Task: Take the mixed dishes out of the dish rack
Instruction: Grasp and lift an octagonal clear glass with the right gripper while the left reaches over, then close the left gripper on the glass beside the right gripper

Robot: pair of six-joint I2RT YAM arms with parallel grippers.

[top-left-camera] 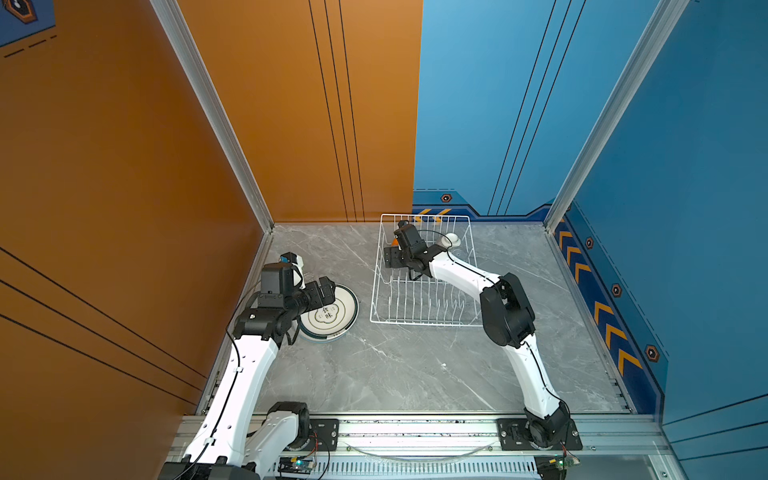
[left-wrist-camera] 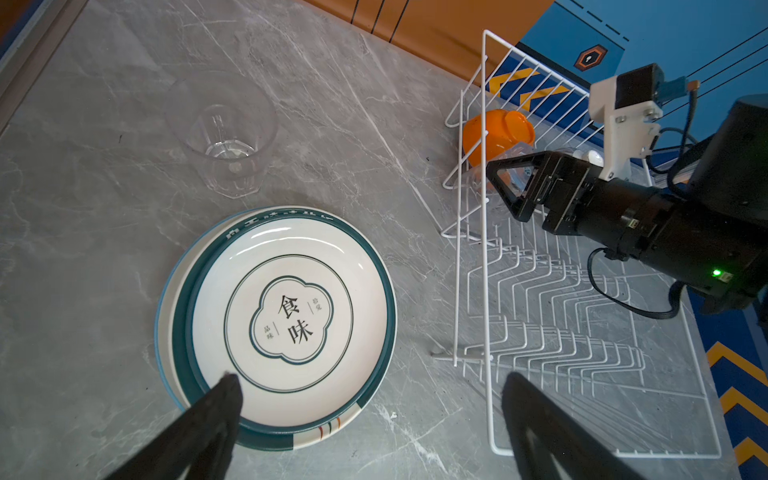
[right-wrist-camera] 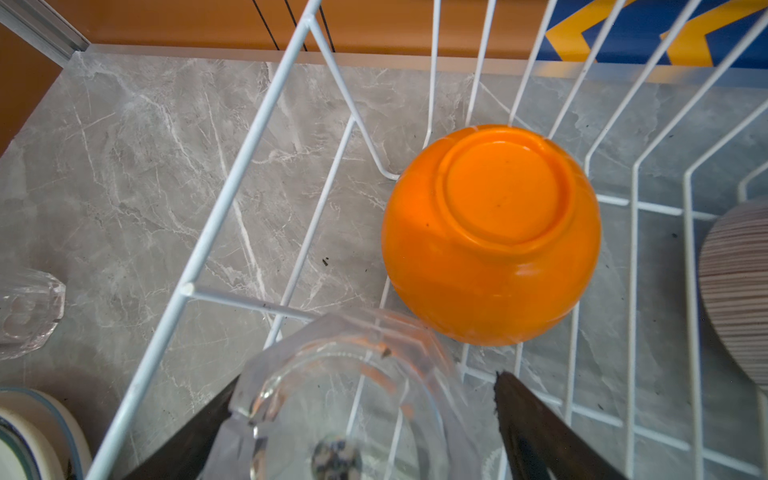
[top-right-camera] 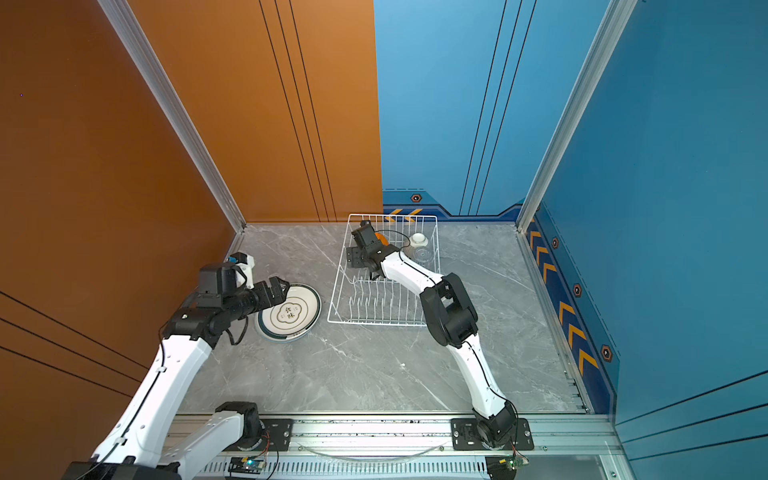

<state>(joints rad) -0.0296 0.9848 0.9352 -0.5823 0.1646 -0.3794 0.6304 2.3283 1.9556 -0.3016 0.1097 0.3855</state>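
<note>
The right jaws are inside the dish rack [right-wrist-camera: 231, 187], spread to either side of a clear glass [right-wrist-camera: 345, 407]. One finger is at the glass wall and the other is apart from it, so nothing is pinched yet. The glass sits in the rack's far corner, just beside an upturned orange bowl [right-wrist-camera: 490, 237], with a ribbed bowl [right-wrist-camera: 739, 291] further along the same row.

My main worry is the grip. The glass is smooth, faceted and looks thick. If only one finger loads it, I expect it to twist or skid along the wires and knock the orange bowl. Off-centre fingers could squirt it out on the lift, and a fall onto the wire or the stone surface [left-wrist-camera: 104, 249] could chip it.

The second risk is the rack. The corner wires run close to the fingers, and a tilted lift could hook one and drag the whole rack.

The left jaws hang spread and empty over the plates [left-wrist-camera: 286, 316] stacked on the surface, with the other glass [left-wrist-camera: 224, 137] standing near them. If I carry this glass that way, the two arms crowd each other, and a careless set-down could strike that glass or the plate rim.
</note>
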